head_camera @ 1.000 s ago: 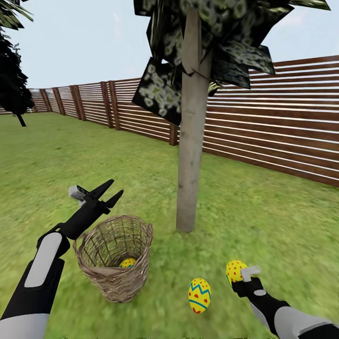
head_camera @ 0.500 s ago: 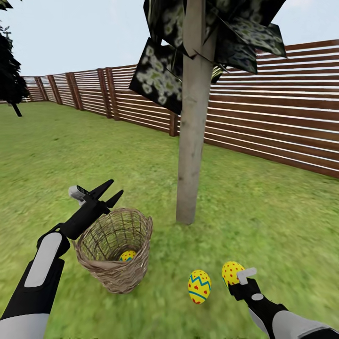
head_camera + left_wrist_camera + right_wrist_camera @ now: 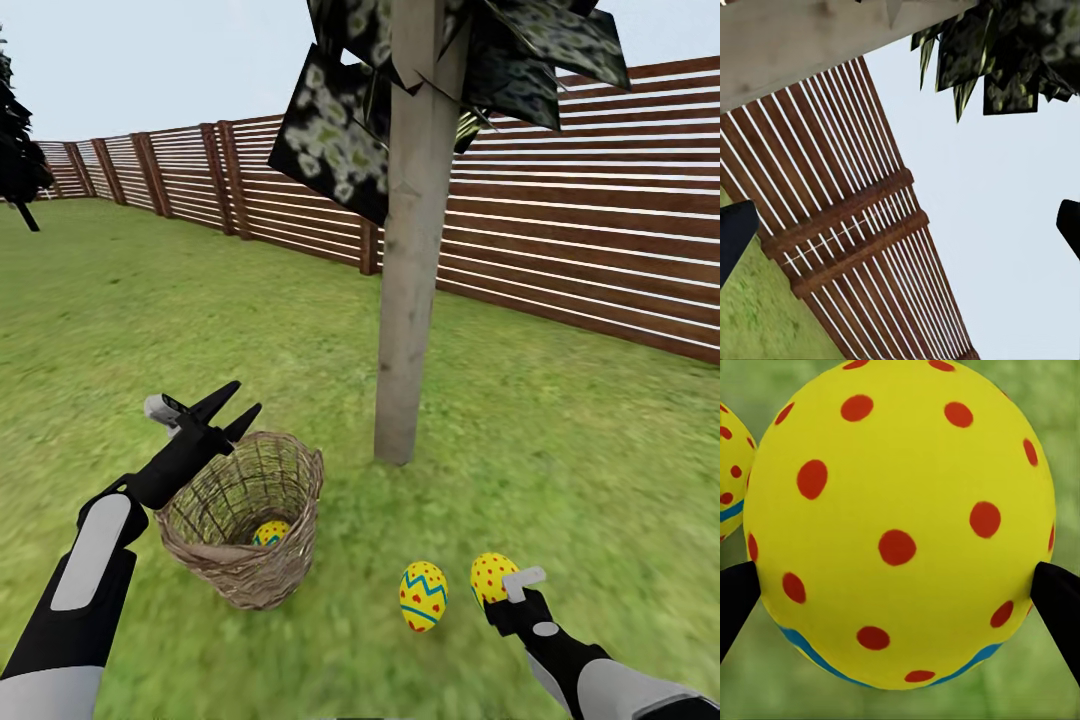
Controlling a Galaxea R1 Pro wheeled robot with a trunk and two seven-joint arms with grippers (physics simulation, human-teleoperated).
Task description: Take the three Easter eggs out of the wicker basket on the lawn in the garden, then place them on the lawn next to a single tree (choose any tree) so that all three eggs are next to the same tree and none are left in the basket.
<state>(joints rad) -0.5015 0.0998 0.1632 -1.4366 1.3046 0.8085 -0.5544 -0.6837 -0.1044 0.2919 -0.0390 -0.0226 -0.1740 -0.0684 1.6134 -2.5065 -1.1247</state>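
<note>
The wicker basket (image 3: 245, 520) stands on the lawn (image 3: 560, 440) a little left of the tree (image 3: 405, 300), tilted, with one Easter egg (image 3: 270, 532) inside. A second egg (image 3: 423, 596) lies on the grass in front of the trunk. My right gripper (image 3: 495, 588) is shut on the third egg (image 3: 490, 575), low over the grass just right of the lying one. In the right wrist view the held egg (image 3: 900, 525) sits between both fingers (image 3: 1057, 600), with the other egg (image 3: 727, 480) beside it. My left gripper (image 3: 232, 408) is open above the basket's far-left rim.
A brown slat fence (image 3: 580, 230) runs behind the tree and along the lawn's far side. A dark conifer (image 3: 18, 160) stands at the far left. The left wrist view looks up at the fence (image 3: 847, 225), the trunk (image 3: 810, 37) and leaves.
The whole picture has shifted, so the camera moved. The held egg now sits closer beside the egg on the grass. The left arm keeps its pose.
</note>
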